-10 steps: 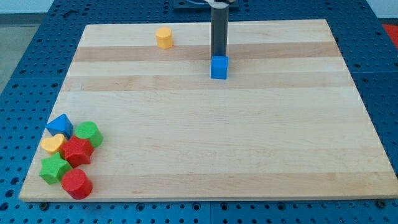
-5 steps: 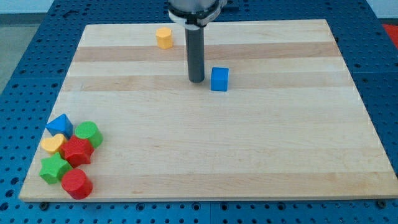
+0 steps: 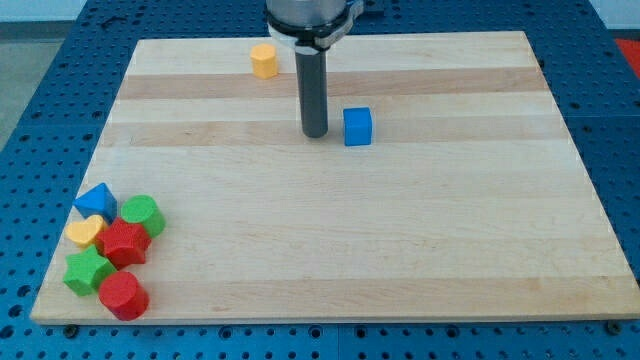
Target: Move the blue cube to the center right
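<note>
The blue cube (image 3: 357, 127) sits on the wooden board (image 3: 400, 230), a little above and right of the board's middle. My tip (image 3: 315, 133) rests on the board just to the cube's left, with a small gap between them. The dark rod rises from the tip to the view's top.
A yellow block (image 3: 264, 60) sits near the board's top edge, left of the rod. At the bottom left is a cluster: a blue triangular block (image 3: 96, 200), a green block (image 3: 143, 214), a yellow heart-like block (image 3: 86, 233), a red block (image 3: 124, 243), a green star-like block (image 3: 87, 271) and a red block (image 3: 123, 295).
My tip went from behind the blue cube round to its left side. The cube has shifted slightly down and to the right.
</note>
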Controlling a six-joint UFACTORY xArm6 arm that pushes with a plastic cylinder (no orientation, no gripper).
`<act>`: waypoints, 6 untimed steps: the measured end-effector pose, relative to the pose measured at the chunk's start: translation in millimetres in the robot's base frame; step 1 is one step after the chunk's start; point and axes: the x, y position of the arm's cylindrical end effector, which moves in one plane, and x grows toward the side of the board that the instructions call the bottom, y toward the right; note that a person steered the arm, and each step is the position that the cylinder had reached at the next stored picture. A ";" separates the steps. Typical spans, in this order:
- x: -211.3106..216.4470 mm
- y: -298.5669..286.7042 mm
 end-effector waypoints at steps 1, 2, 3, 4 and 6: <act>0.4 32.2; 4.5 70.5; 4.8 106.1; 7.6 133.1; 7.8 123.6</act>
